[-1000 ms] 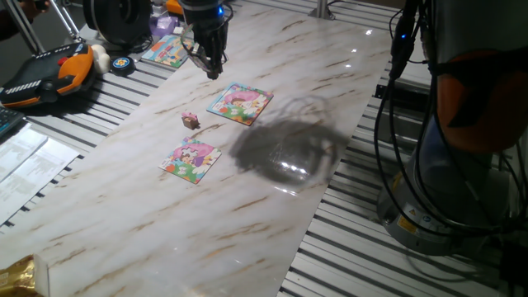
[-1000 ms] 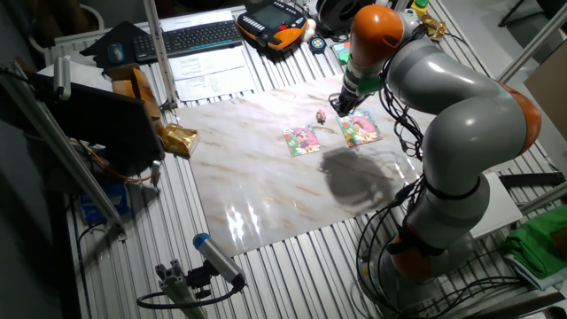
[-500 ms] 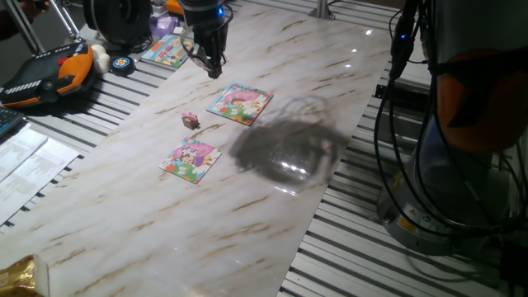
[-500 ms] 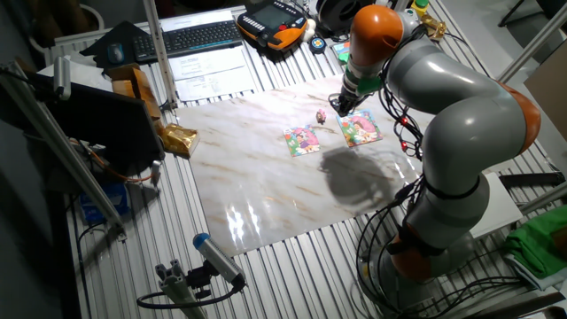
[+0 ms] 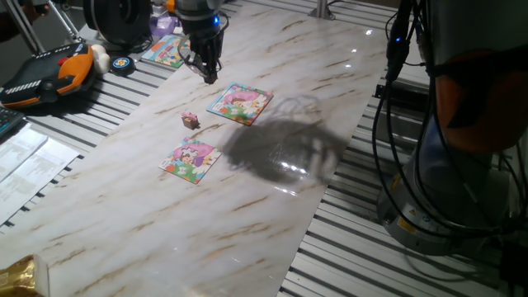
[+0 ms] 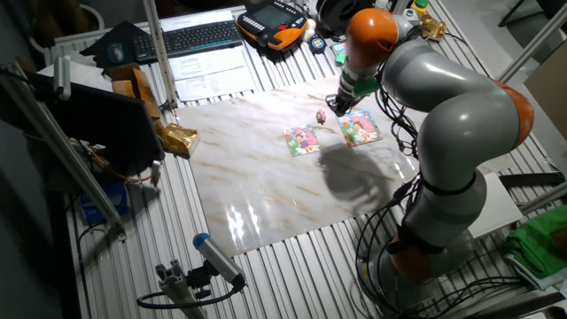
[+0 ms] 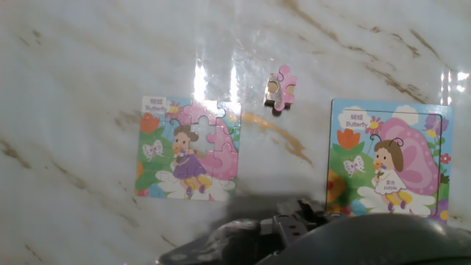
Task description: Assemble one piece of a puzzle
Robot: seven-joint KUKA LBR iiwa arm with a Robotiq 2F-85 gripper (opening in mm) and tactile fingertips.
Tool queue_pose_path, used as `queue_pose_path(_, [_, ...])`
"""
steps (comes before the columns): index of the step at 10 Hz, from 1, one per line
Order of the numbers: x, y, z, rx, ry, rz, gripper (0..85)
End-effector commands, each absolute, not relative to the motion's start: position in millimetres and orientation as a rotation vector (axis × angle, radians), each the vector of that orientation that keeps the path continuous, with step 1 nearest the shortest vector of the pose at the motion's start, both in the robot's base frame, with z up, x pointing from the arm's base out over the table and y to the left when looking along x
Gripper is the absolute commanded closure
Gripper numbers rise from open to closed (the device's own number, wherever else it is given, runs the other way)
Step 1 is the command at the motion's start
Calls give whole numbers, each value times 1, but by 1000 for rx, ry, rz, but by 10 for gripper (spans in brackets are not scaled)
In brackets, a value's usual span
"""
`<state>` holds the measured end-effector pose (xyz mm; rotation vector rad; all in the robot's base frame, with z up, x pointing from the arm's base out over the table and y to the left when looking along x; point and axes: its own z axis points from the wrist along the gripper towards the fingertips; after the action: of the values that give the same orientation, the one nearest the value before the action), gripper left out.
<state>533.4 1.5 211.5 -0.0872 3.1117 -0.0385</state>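
A glossy marble-patterned worktop [image 5: 272, 223], cream with brown veins, sits on a slatted metal bench and carries three items. The puzzle [image 5: 190, 159], a small square cartoon board in pink, green, yellow and blue, lies flat near the middle, one corner showing an empty notch in the hand view [image 7: 189, 146]. The piece [image 5: 190, 120], tiny and pink-topped, lies just beyond the puzzle, apart from it [image 7: 280, 87]. A larger square picture board [image 5: 239, 103] with a pink centre lies flat beyond the piece, well apart from the puzzle [image 7: 388, 158].
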Motion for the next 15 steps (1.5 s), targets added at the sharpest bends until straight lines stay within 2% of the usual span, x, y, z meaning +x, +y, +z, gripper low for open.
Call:
queue_pose_path(1, [535,2,209,-87,3110,-39,843])
queue_pose_path(8, [548,2,183,-68,3076,-30,843])
queue_pose_path(15, [551,6,165,-127,3050,-106,843])
